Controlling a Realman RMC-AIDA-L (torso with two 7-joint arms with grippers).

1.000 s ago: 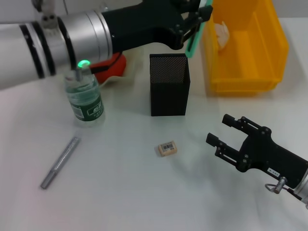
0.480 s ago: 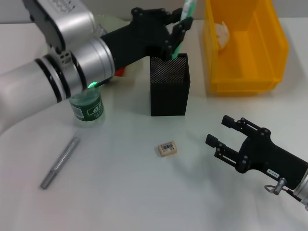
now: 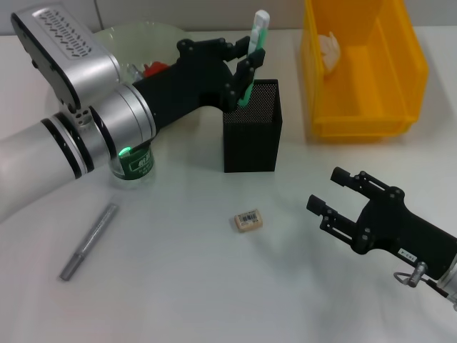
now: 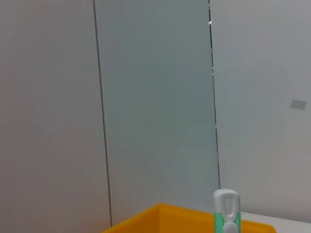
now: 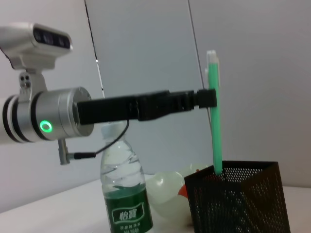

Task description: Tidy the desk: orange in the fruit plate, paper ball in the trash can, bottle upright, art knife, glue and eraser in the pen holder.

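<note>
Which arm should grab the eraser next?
Right, probably. The right gripper is open, empty and near the eraser; the left gripper is holding the green stick in the pen holder.

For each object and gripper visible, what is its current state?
Left gripper: shut on the art knife.
Art knife: upright, lower end inside the pen holder.
Bottle: upright.
Eraser: on the desk.
Glue: lying flat.
Right gripper: open, empty.
</note>
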